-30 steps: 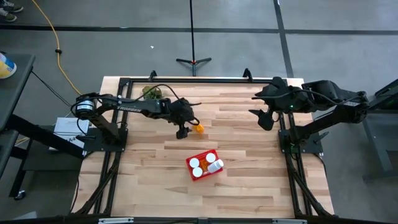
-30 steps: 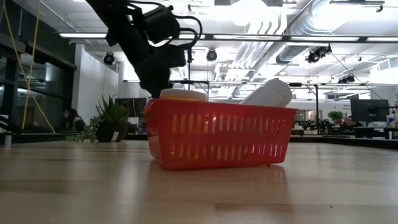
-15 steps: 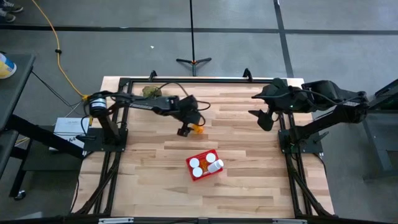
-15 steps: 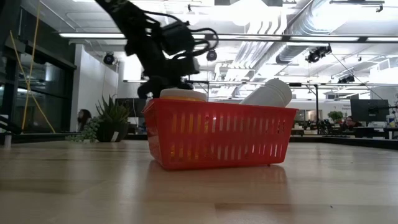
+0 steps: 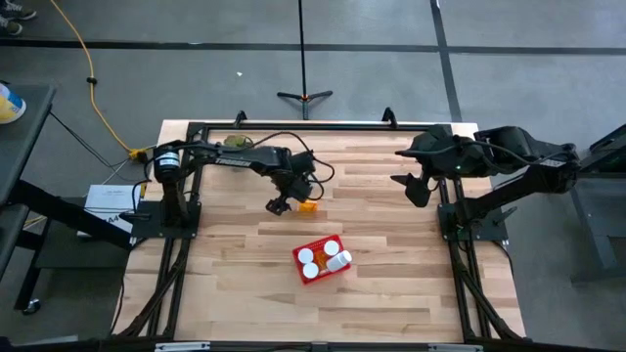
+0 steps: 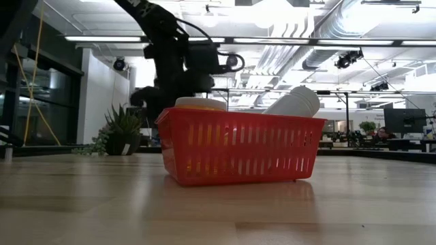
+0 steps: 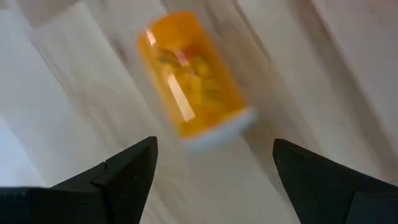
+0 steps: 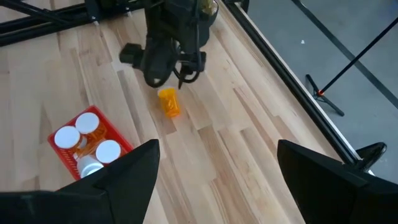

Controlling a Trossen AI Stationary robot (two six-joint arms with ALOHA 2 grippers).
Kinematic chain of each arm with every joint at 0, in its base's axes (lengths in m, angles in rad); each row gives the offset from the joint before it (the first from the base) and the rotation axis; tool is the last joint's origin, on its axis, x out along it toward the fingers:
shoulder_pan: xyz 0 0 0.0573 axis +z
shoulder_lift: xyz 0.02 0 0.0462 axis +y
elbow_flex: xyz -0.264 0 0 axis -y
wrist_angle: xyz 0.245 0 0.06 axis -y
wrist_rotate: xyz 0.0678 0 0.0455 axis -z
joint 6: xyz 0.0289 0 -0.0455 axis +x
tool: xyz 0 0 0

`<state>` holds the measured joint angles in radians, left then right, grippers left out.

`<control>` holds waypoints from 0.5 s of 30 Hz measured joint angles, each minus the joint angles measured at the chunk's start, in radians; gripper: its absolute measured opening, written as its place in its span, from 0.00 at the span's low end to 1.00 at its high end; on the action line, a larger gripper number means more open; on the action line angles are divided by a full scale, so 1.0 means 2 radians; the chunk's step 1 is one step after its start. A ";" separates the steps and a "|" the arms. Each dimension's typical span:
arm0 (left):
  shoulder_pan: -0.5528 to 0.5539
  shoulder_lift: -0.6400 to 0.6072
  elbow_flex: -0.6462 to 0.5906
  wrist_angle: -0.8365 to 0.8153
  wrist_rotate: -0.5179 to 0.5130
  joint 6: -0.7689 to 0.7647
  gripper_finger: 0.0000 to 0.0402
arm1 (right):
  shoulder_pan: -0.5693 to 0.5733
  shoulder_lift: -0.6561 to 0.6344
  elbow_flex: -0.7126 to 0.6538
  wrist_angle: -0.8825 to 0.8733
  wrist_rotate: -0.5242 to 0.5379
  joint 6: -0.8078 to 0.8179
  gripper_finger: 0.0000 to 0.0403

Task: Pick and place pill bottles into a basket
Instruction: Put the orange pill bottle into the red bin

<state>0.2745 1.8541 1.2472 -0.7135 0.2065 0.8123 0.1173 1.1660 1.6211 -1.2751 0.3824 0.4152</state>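
Note:
One pill bottle (image 5: 307, 205) with an orange body and a white cap lies on its side on the wooden table, apart from the others. My left gripper (image 5: 291, 199) hangs open just above it, pointing down. In the left wrist view the bottle (image 7: 193, 81) lies ahead of the open gripper (image 7: 214, 165), untouched. The red basket (image 5: 321, 257) stands nearer the table's front. It holds four bottles, whose white caps (image 6: 199, 103) show. My right gripper (image 5: 416, 186) waits open at the table's right, far side.
A small green plant (image 5: 238, 144) stands at the table's far left, behind my left arm. A black frame rail (image 5: 293, 125) runs along the far edge. Bare wood lies between the lone bottle and the basket (image 8: 93, 143).
My left arm has come down a little, and its gripper has turned about over the lone bottle. The bottle lies about where it was.

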 joint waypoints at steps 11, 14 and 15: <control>0.000 0.004 0.002 0.060 0.025 -0.070 0.88 | 0.000 0.000 0.000 0.000 -0.003 0.002 0.79; -0.003 0.004 0.002 0.063 0.040 -0.100 0.88 | 0.000 0.000 0.000 0.000 -0.004 0.002 0.79; -0.004 0.004 0.002 0.065 0.046 -0.111 0.88 | 0.000 0.000 0.000 0.000 -0.004 0.002 0.79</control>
<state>0.2667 1.8629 1.2518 -0.5826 0.2984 0.5903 0.1173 1.1660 1.6211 -1.2755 0.3747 0.4187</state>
